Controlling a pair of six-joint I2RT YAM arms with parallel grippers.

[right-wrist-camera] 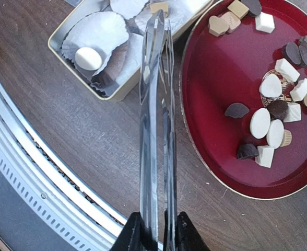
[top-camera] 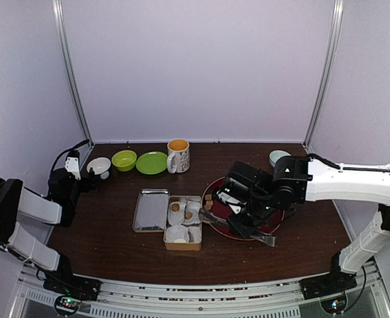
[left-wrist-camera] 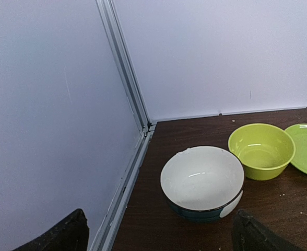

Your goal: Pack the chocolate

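Right gripper (right-wrist-camera: pixel 157 232): you have it clamped on the middle of the tongs (right-wrist-camera: pixel 154 120), with a finger pressed in from each side. The blades lie almost together and run straight toward the tin (right-wrist-camera: pixel 65 49). Their tips reach over the tin's right edge, above the liners (right-wrist-camera: pixel 98 31). You cannot tell whether the tips hold a piece.

Chocolate (right-wrist-camera: pixel 260 123): most of it lies on the red plate (right-wrist-camera: pixel 205 130), which sits just right of the tin. It is a loose mix of dark, tan and white pieces, cubes and ovals. A few pieces are in the tin itself. A white oval (right-wrist-camera: pixel 88 58) sits in a liner at the tin's near end. A tan cube (right-wrist-camera: pixel 159 7) lies further back in the tin, just beside the tongs' tips.

Left gripper (left-wrist-camera: pixel 161 235): you have it well to the left of the tin and behind it, with the fingers (left-wrist-camera: pixel 65 235) spread wide. It faces the white bowl (left-wrist-camera: pixel 202 180) and stays apart from it.

Around the tin:
- The lid (top-camera: pixel 150 210) lies flat against the tin's left side.
- The mug (top-camera: pixel 178 156) stands upright behind the tin.
- The green plate (top-camera: pixel 152 163), the green bowl (top-camera: pixel 124 159) and the white bowl stand in a row behind the tin and out to its left.
- A pale bowl (top-camera: pixel 278 157) stands behind the tin and well to its right.

Everything rests on the dark table (top-camera: pixel 301 258).
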